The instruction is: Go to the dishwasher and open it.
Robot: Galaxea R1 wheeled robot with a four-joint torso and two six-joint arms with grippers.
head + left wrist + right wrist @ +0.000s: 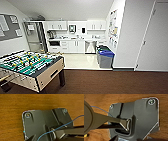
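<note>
The dishwasher [90, 46] is the grey steel-fronted unit set under the counter at the far end of the kitchenette, right of the white lower cabinets; its door is closed. It lies well ahead of me, past the brown carpet and the pale kitchen floor. Both wrist views look down on brown carpet past the robot's own dark plate, and the fingers cannot be made out there.
A table-football table [30, 66] stands close at the left on the carpet [107, 82]. Grey bins with blue and green lids [105, 58] line the right wall near the dishwasher. A tall steel refrigerator [35, 36] stands at the far left. A white door [155, 37] is at right.
</note>
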